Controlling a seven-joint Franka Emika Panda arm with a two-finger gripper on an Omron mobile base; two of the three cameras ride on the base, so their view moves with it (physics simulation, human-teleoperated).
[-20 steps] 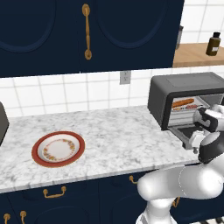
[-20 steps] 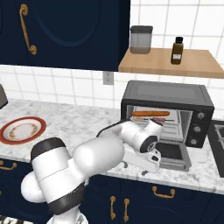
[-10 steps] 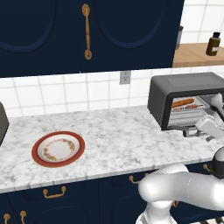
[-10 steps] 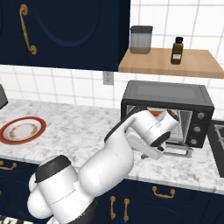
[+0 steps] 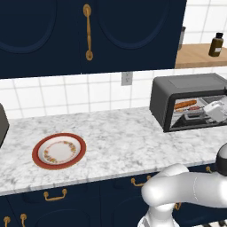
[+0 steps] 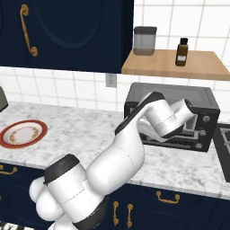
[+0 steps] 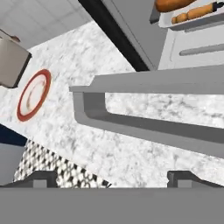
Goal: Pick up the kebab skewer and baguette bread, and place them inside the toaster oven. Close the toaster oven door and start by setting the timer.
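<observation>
My two dark finger tips (image 7: 112, 178) stand wide apart and hold nothing. They sit just under the grey bar handle (image 7: 144, 127) of the dark-framed glass door (image 7: 175, 83), which hangs open from the dark grey boxy toaster oven (image 5: 186, 86). My hand's own camera shows this handle up close.

From the left base camera I can see inside the oven. A golden-brown bread loaf (image 5: 185, 105) lies on the rack there. The thin skewer with dark chunks (image 7: 199, 12) lies just beside the loaf, and my hand camera shows it best. From the right base camera my white arm covers the oven's front, so I can't quite tell how far the door is down.

The red-rimmed round plate (image 5: 59, 150) sits on the grey marble counter (image 5: 119, 142), well apart from the oven.
</observation>
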